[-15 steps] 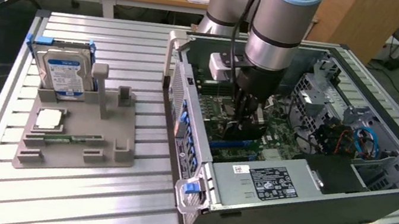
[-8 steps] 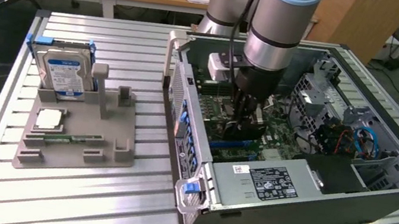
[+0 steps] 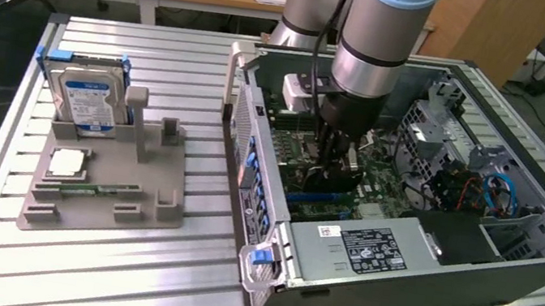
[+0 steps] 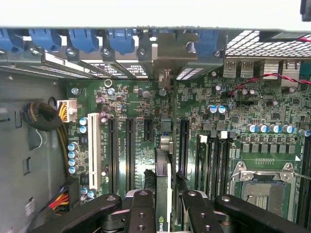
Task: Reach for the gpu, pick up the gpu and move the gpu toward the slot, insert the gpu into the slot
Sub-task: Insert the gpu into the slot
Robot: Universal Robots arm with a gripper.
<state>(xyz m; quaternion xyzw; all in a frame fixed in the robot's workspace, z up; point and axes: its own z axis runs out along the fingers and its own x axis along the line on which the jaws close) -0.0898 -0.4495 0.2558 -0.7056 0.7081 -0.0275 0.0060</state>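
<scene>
Exterior view: the arm reaches straight down into an open computer case [image 3: 425, 296] lying on its side on a slatted metal table [image 3: 120, 285]. The claw [image 3: 331, 169] hangs low over the motherboard, with a dark graphics card [image 3: 326, 184] at its tips. Towards the exterior view's left, a grey holder [image 3: 160, 201] stands on the table, well apart from the case, carrying a hard drive [image 3: 90, 95] (upright) and a memory stick [image 3: 96, 191] (lying flat).

Wrist view: the claw's fingers [image 4: 144, 206] are closed narrowly onto the graphics card [image 4: 163, 189], one on each side. The card stands edge-on above the motherboard [image 4: 136, 97], between long black slots [image 4: 129, 145], with its metal bracket [image 4: 170, 48] against the case's rear wall. Whether its edge is seated cannot be told.
</scene>
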